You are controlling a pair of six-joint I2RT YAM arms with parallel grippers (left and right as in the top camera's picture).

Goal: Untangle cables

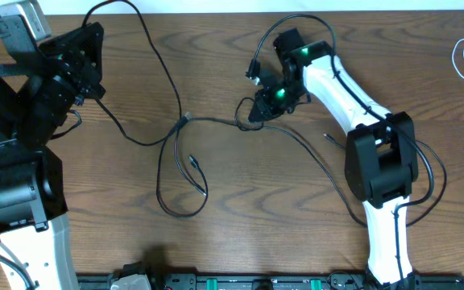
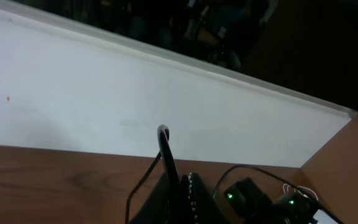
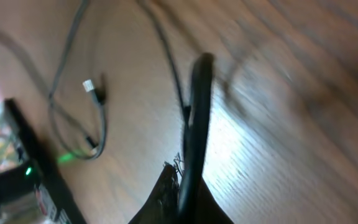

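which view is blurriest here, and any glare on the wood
Right wrist view: blurriest, the near black cable and the wood grain smeared, with a bright glare patch on the table. Left wrist view: dim, dark along the top, the close cable soft. Overhead view: sharp and evenly lit, the cables crisp, no strong glare.

What we count
Two robot arms (image 1: 381, 161), one white cable (image 1: 457, 55) far right — black cables (image 1: 185, 120) too tangled to number.

A dark wood-grain table (image 1: 240, 250) is lying beneath me; a white panel (image 2: 104, 106) is rising along its far edge; light (image 3: 250, 146) is glaring off the grain.
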